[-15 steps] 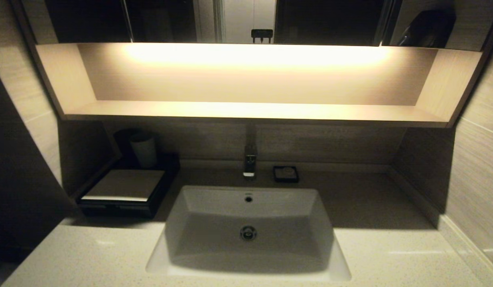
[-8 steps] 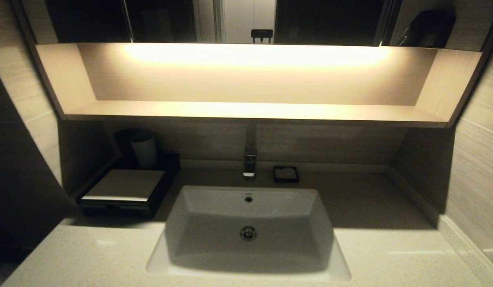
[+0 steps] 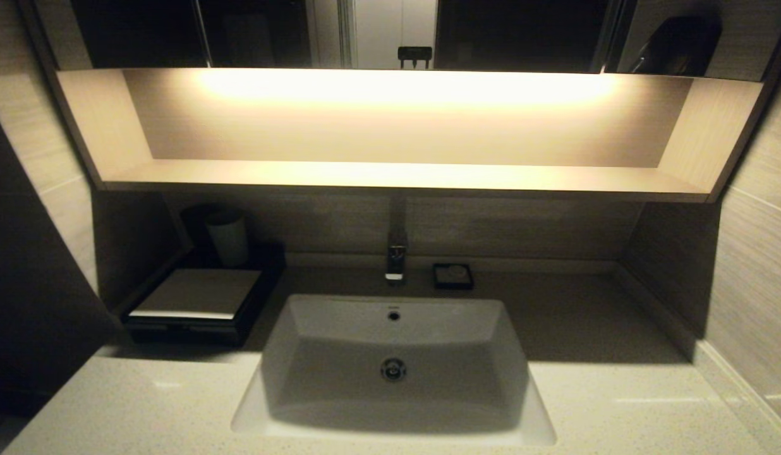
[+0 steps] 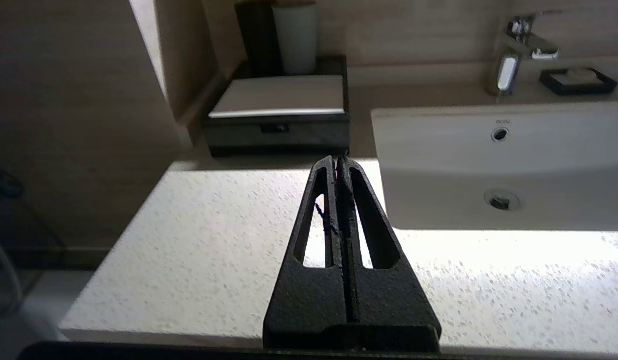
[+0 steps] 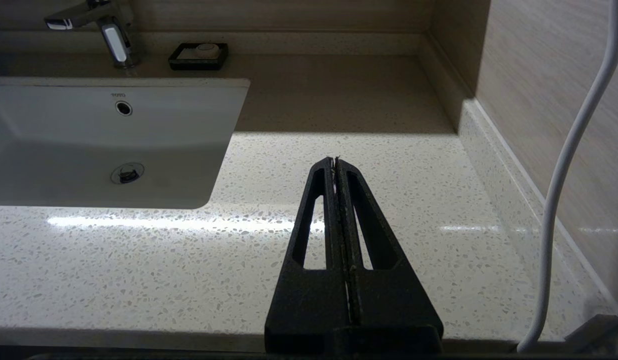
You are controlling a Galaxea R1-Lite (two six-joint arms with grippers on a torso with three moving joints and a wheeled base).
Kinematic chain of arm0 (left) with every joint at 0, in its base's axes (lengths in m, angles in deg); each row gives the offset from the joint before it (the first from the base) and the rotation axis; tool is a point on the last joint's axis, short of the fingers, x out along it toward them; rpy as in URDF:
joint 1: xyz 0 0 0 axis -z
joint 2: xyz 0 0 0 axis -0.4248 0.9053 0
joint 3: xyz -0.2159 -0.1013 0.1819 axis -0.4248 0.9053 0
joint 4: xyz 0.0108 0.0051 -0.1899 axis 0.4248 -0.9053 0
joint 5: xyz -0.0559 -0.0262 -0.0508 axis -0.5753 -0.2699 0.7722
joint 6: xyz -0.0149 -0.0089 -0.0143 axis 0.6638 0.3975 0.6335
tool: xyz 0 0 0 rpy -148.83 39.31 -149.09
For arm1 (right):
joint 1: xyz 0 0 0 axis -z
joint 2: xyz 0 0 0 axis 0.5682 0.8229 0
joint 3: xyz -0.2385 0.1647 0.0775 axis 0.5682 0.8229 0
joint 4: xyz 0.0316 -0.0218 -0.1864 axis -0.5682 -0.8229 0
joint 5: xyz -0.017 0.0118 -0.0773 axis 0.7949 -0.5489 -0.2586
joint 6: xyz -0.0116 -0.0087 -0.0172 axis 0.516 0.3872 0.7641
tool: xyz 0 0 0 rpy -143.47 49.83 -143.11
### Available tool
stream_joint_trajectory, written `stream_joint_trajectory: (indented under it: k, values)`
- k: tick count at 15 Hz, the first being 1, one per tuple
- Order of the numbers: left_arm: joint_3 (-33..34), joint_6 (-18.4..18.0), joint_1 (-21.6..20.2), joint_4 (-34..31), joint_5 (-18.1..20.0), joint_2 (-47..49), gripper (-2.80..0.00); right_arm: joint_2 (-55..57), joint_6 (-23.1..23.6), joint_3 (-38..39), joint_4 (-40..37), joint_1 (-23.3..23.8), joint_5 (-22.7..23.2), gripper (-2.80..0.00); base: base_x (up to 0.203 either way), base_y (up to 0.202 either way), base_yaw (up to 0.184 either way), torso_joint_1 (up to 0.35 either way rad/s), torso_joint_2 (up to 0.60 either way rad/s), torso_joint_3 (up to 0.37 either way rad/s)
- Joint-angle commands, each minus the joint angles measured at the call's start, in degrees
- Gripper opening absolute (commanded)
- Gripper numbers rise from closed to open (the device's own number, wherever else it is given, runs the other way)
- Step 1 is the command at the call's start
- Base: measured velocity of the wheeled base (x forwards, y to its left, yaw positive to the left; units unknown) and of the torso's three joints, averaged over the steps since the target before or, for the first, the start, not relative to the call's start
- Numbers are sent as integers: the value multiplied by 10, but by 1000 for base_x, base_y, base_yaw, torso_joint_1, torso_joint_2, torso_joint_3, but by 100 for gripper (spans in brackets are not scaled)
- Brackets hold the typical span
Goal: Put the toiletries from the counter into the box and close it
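Both grippers read the same from my station: fingers pressed flat together, nothing between them, touching nothing. My left gripper (image 4: 337,159) hangs over the front left stretch of the counter (image 4: 214,240), tips pointing toward the box (image 4: 279,112). My right gripper (image 5: 335,160) hangs over the front right stretch of counter (image 5: 139,260), also clear of the surface. Neither arm shows in the head view.

Box (image 3: 198,303): at about 10 o'clock from the sink (image 3: 393,360), back left of the counter (image 3: 618,404), against the wall. Drawer front sits flush with the black body in the left wrist view, so it reads as closed. Pale top panel bare.

Toiletries: I see no packets on the counter in any view.

Around the box: pale grey cup (image 3: 227,237) stands upright just behind it, at 12 o'clock from the panel. Faucet (image 3: 395,256) at 12 o'clock from the sink, with a small black dish (image 3: 453,276) just beside it at 1 o'clock, something pale in it.

Lit wooden shelf (image 3: 397,174) runs across above the counter. White cable (image 5: 569,165) hangs along the right wall in the right wrist view, at 3 o'clock from the right gripper, apart from it.

Between left gripper and box: only bare counter.
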Motion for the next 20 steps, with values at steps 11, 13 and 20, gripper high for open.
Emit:
stream_joint_trajectory:
  k: [11, 13, 20]
  values:
    - [5, 33, 0, -23, -4, 0, -280, -1, 0, 0, 0, 0, 0, -280, 0, 0, 0, 0, 0, 0]
    - [5, 33, 0, -23, -4, 0, -280, -1, 3, 0, 0, 0, 0, -280, 0, 0, 0, 0, 0, 0]
    - [5, 33, 0, -23, -4, 0, -280, -1, 1, 0, 0, 0, 0, -280, 0, 0, 0, 0, 0, 0]
